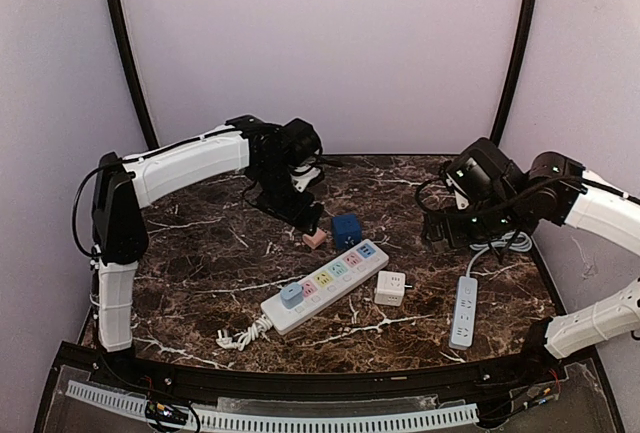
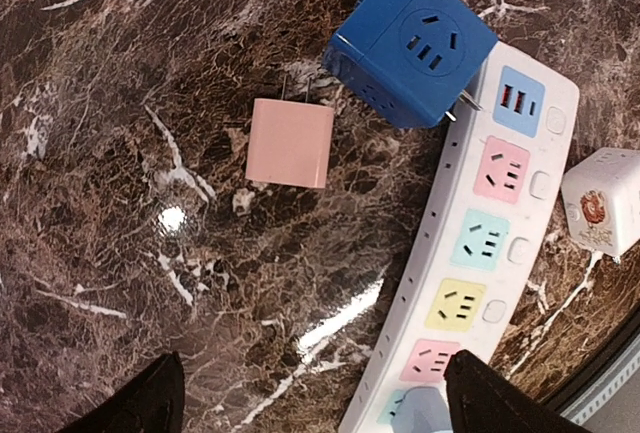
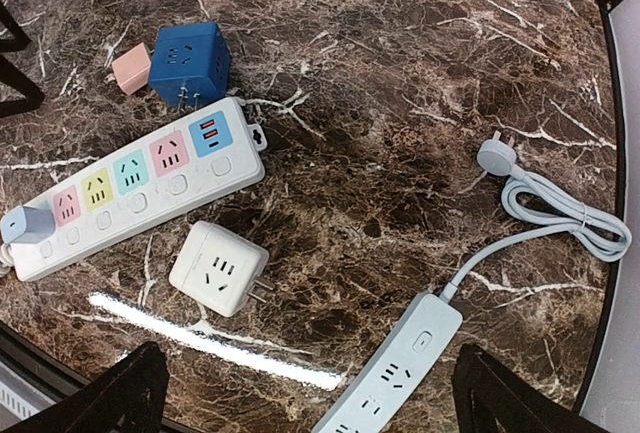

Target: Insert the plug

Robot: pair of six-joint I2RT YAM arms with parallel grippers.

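Observation:
A white power strip [image 1: 325, 285] with coloured sockets lies mid-table; a grey-blue plug [image 1: 292, 293] sits in its left end socket. A small pink plug [image 1: 315, 238] lies flat beside a blue cube adapter [image 1: 346, 229]. In the left wrist view the pink plug [image 2: 290, 143] lies prongs up-screen, left of the blue cube [image 2: 410, 43] and the strip [image 2: 470, 253]. My left gripper [image 1: 305, 215] hovers just behind the pink plug, open and empty [image 2: 315, 403]. My right gripper [image 1: 440, 235] is open and empty [image 3: 310, 393] above the table at right.
A white cube adapter [image 1: 390, 288] lies right of the strip, also in the right wrist view [image 3: 218, 268]. A pale blue strip [image 1: 464, 311] with its coiled cable [image 1: 505, 243] lies at the right. The table's raised front rim [image 1: 300, 383] runs below.

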